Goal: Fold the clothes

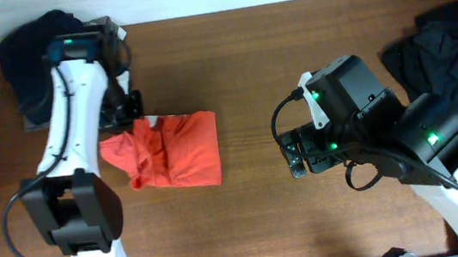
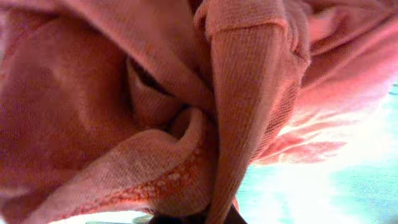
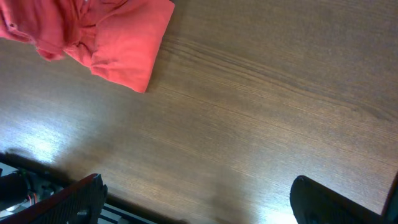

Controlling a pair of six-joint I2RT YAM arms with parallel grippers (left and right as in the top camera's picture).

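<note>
Orange T-shirt bunched, pinched by left claw; right claw spread wide.

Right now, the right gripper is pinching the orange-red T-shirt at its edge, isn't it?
Not the right one: the left gripper is shut on the orange-red T-shirt at its edge, as the overhead view shows. The right gripper stands open over the table, apart from the T-shirt.
</note>
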